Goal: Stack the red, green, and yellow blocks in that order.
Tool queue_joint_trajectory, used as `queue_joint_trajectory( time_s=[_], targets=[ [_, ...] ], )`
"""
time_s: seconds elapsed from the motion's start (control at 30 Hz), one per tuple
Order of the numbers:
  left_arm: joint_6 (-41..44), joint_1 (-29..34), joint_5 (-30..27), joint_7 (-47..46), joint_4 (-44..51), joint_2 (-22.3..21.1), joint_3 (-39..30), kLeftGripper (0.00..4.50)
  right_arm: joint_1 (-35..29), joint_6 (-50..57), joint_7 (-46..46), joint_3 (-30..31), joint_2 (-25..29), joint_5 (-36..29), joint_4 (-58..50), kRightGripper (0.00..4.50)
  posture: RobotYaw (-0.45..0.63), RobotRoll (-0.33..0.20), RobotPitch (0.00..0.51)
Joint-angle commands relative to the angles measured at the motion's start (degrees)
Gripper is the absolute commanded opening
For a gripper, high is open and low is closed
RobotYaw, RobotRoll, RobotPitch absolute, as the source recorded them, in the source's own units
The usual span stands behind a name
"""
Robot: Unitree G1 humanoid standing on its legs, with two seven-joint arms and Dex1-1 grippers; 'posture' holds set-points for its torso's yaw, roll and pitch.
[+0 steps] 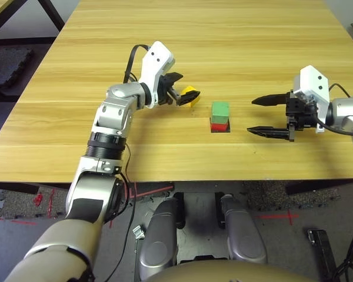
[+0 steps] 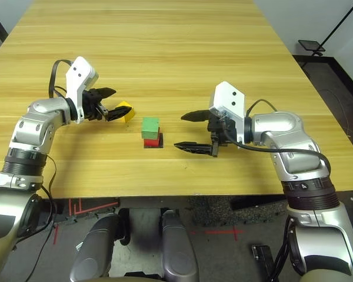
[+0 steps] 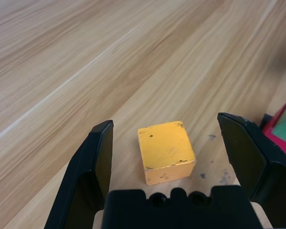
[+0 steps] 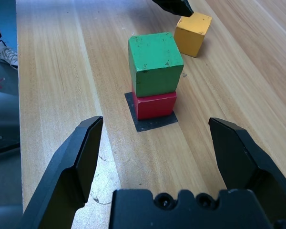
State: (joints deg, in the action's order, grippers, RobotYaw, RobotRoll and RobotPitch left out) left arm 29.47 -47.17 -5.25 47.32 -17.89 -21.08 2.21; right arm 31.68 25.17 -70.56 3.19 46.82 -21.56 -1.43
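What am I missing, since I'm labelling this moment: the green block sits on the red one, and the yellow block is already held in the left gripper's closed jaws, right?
The left gripper doesn't hold the yellow block: the left wrist view shows its jaws open, apart from the block.

A big wooden table has light and dark stripes and a few small dark marks. A flat black square lies on it. On the grey floor there is red tape and a dark mat. A shoe shows past the table's edge.
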Motion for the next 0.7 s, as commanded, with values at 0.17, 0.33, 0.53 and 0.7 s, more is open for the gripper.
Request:
queue_joint_trajectory(
  time_s=[0.17, 0.33, 0.53, 0.7],
  targets=[
    [-1.8, 0.54, 0.3, -2.2, -2.85, 0.67, 1.68, 4.46, -0.56, 0.41, -0.12, -0.57, 0.18, -0.65, -1.02, 4.5, 0.15, 0.096, 0.232],
    [-3.68, 0.05, 0.51, -3.68, -6.14, 1.28, 1.87, 4.46, -0.22, 0.34, -0.14, -0.44, 0.07, -0.52, -0.73, 4.5, 0.15, 0.094, 0.235],
    [-4.27, -0.09, 0.26, -4.04, -7.64, 1.66, 2.23, 4.46, 0.02, 0.19, -0.07, -0.13, -0.11, -0.19, -0.39, 4.5, 0.15, 0.089, 0.246],
    [-5.81, -0.47, 0.8, -4.95, -10.58, 2.12, 2.35, 4.46, -0.03, -0.16, -0.11, 0.11, -0.22, 0.1, -0.22, 4.5, 0.15, 0.087, 0.25]
  ],
)
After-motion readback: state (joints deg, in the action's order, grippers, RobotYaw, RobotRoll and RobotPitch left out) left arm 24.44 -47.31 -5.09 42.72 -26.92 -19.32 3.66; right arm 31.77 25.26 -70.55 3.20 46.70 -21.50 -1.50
